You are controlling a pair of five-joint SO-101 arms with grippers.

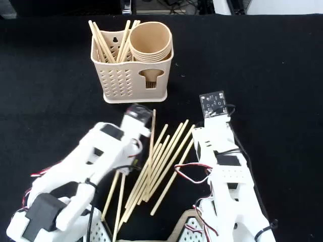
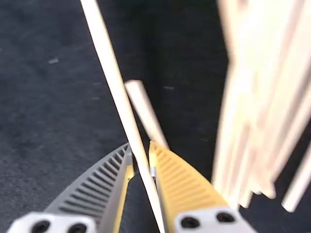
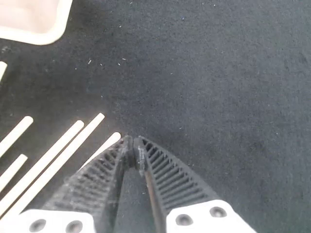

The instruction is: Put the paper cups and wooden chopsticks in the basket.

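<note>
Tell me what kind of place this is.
Likely a robot practice bench: a left arm and right arm at a black-covered table, with a basket, paper cups and loose chopsticks set out.

We see a beige basket [image 1: 121, 83] with rows of slots, tan cups [image 1: 151, 40], pale chopsticks [image 1: 162, 160], a black table [image 1: 272, 65].

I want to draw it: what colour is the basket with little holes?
The perforated plastic basket is beige, like pale cream. The high view shows it best.

A chopstick [image 2: 111, 73] sits between the fingers of the left gripper [image 2: 140, 156]; loose chopsticks [image 1: 159, 161] lie between it and the right gripper [image 3: 133, 145]; just beyond, the basket [image 1: 126, 83] holds paper cups [image 1: 150, 40]
</note>
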